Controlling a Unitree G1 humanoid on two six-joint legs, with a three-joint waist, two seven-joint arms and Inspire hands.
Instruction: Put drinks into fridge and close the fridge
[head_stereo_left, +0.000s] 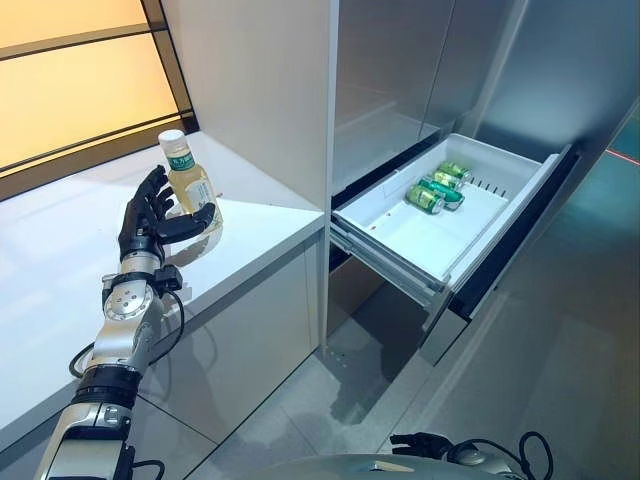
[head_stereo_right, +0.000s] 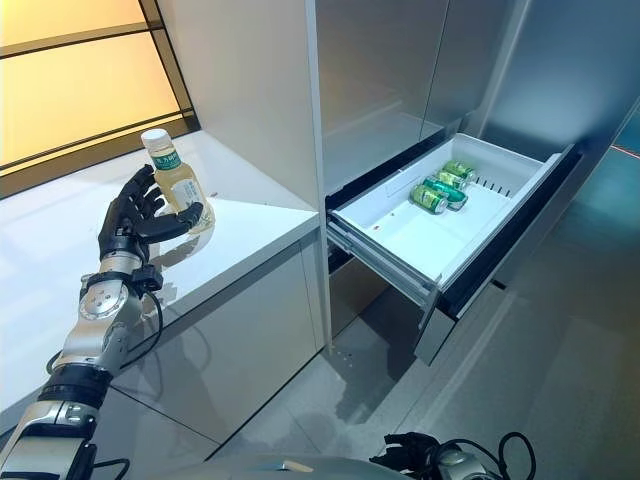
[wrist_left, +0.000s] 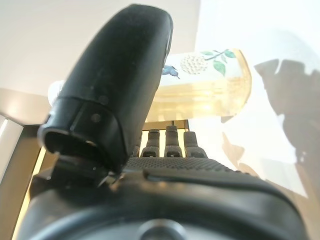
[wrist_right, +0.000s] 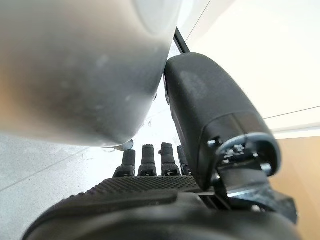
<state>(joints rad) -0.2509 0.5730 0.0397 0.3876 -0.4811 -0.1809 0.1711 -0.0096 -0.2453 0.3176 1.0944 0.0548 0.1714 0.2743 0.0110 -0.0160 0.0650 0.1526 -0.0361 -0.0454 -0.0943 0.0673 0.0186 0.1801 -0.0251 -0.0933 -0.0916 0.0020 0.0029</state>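
Hanging low at the near edge of the head views, the right hand (head_stereo_left: 425, 442) shows only as a dark shape beside the robot's body, and in its own wrist view its fingers (wrist_right: 150, 159) stand straight in a row with the thumb apart, holding nothing. Farther out on the robot's left, the left hand (head_stereo_left: 152, 222) is raised over the white counter (head_stereo_left: 60, 250) at a bottle (head_stereo_left: 187, 183) of pale yellow drink with a white cap and a flowered label. The bottle stands upright on the counter, near the tall white cabinet side (head_stereo_left: 260, 90). The fingers rise nearly straight along the bottle's far-left side and the thumb reaches across its near side, low on the body; the wrist view shows the bottle (wrist_left: 210, 82) lying past the fingertips (wrist_left: 172, 140) with the thumb in front of it, but whether the hand actually presses on the bottle I cannot tell. To the right, beyond the counter's end, the fridge drawer (head_stereo_left: 520, 205) stands pulled out over the grey floor (head_stereo_left: 330, 400). Four green cans (head_stereo_left: 438, 188) lie on their sides together in the drawer's far part, the rest of its white tray bare. Behind it rise the grey fridge doors (head_stereo_left: 440, 60).
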